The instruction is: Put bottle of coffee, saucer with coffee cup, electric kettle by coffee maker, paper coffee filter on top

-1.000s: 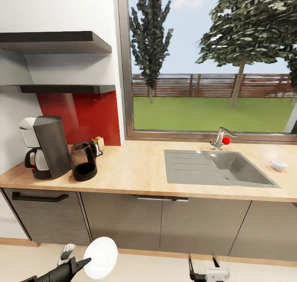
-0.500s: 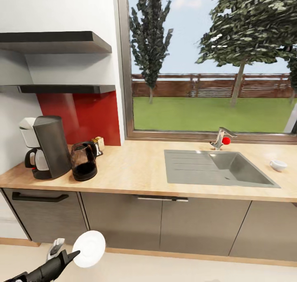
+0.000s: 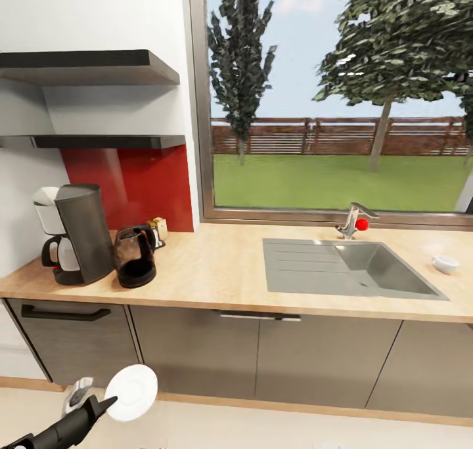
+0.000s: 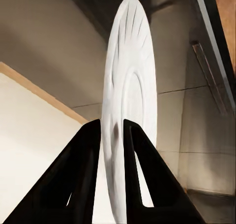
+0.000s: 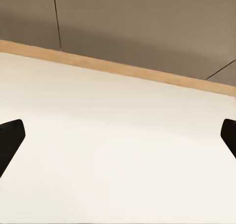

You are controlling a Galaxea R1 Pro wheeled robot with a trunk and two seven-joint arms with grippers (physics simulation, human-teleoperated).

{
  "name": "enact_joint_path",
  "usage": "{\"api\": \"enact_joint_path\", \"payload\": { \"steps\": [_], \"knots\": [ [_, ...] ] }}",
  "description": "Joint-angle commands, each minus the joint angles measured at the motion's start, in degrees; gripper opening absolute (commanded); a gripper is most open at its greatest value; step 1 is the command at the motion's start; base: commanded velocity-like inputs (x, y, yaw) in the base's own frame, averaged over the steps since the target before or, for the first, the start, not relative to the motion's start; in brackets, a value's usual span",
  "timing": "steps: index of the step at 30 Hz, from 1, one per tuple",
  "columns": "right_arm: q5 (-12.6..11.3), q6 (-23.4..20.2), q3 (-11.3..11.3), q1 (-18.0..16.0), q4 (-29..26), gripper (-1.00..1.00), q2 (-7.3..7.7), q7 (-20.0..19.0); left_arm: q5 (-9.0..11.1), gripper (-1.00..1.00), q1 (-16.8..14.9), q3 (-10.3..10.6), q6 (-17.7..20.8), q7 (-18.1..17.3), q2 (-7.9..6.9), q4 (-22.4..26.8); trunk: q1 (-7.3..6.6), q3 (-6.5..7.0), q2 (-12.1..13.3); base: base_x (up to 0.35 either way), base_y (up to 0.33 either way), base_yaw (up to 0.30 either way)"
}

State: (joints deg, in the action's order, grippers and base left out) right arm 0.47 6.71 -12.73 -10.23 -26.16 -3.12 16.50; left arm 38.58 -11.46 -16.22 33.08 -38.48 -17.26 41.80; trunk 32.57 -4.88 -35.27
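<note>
Left gripper (image 3: 104, 404): sitting low before the grey cabinet fronts (image 3: 263, 357), below tabletop level, fingers (image 4: 86, 175) pinching the saucer (image 3: 131, 392) by its rim; saucer standing on edge between the two black fingers in the left wrist view (image 4: 130, 116).

Right gripper (image 5: 118, 135): pointing down at the pale floor (image 5: 113, 150), fingers spread wide, tips showing at opposite edges of the right wrist view, holding nothing.

Tabletop (image 3: 217, 272): carrying the coffee maker (image 3: 72, 234) at its left end, near the wall. Electric kettle (image 3: 135, 257) standing upright just beside the coffee maker, on the sink side. Bottle of coffee (image 3: 157, 229) standing behind the kettle against the red backsplash (image 3: 138, 180), partly hidden. Coffee cup (image 3: 445, 263) resting on the tabletop at the far right, beyond the sink (image 3: 348, 268), well apart from the coffee maker.

Kitchen shelf (image 3: 105, 141): mounted above the coffee maker, under the higher black shelf (image 3: 92, 67).

Faucet (image 3: 353, 220): standing behind the sink, below the window (image 3: 335, 94).
</note>
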Motion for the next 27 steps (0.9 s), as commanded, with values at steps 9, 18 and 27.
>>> {"api": "enact_joint_path", "payload": {
  "steps": [9, 18, 27],
  "knots": [
    [0.06, 0.06, -0.33, -0.06, 2.39, 1.0, -0.01, 0.46, -0.23, -1.0, 0.29, -3.23, 0.58, -0.03, 0.27, -0.05, 0.02, -0.1, -0.08, 0.0, 0.0, 0.256],
    [0.06, 0.06, -0.19, -0.06, 2.43, 1.0, 0.04, 0.46, 0.05, -1.0, 0.3, -3.42, 0.71, -0.04, 0.07, -0.05, 0.02, -0.1, -0.08, 0.011, 0.0, 0.277],
    [0.06, 0.06, -0.19, -0.06, 2.43, 1.0, 0.05, 0.48, 0.17, -1.0, 0.28, -3.46, 0.86, -0.15, -0.05, 0.01, 0.02, -0.1, -0.08, 0.251, 0.089, 0.26]
  ]
}}
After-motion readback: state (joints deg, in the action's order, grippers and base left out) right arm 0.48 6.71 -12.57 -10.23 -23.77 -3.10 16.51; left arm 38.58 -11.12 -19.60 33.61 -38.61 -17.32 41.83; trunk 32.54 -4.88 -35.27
